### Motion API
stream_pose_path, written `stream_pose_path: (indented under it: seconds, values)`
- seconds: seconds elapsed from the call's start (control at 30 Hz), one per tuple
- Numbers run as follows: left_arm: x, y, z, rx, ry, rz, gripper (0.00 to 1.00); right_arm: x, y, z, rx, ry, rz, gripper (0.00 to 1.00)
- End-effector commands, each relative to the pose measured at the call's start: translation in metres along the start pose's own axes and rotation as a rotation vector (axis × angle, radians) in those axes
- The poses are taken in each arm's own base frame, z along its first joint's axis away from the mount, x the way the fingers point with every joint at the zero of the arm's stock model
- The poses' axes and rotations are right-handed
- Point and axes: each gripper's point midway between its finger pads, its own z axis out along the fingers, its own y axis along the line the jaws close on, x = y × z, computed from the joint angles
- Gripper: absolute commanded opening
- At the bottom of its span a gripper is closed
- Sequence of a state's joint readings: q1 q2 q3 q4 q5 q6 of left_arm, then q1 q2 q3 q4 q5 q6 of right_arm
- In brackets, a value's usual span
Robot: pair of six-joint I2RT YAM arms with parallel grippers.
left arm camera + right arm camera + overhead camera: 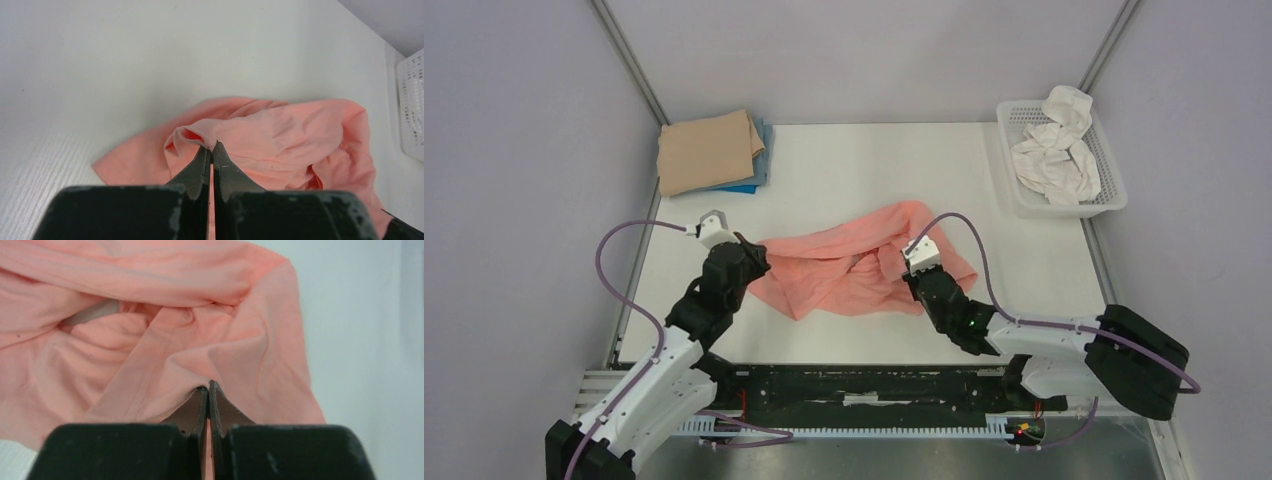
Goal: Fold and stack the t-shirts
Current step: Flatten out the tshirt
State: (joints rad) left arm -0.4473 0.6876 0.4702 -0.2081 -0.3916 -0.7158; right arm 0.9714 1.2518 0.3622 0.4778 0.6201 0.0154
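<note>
A salmon-pink t-shirt (pixel 844 265) lies crumpled in the middle of the table. My left gripper (pixel 759 262) is at its left end, shut on a fold of the pink cloth (pixel 260 127), with the fingertips (pixel 204 155) pinching it. At the shirt's right end my right gripper (pixel 911 275) is likewise shut on the pink cloth (pixel 165 340). A folded tan t-shirt (pixel 707 150) lies on a folded blue t-shirt (pixel 762 150) at the back left corner.
A white mesh basket (pixel 1107 175) holding white cloths (pixel 1054 150) stands at the back right; its edge shows in the left wrist view (pixel 411 100). Grey walls and metal posts enclose the table. The arm bases sit at the near edge.
</note>
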Motion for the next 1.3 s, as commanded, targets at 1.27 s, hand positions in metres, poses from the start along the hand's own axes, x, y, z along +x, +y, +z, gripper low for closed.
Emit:
stream_pose_path:
  seconds: [1.27]
  values:
    - [-0.324,-0.103,-0.348,0.658,-0.802,-0.186,0.02,-0.448,-0.218,-0.367,-0.075,-1.079,0.372,0.00]
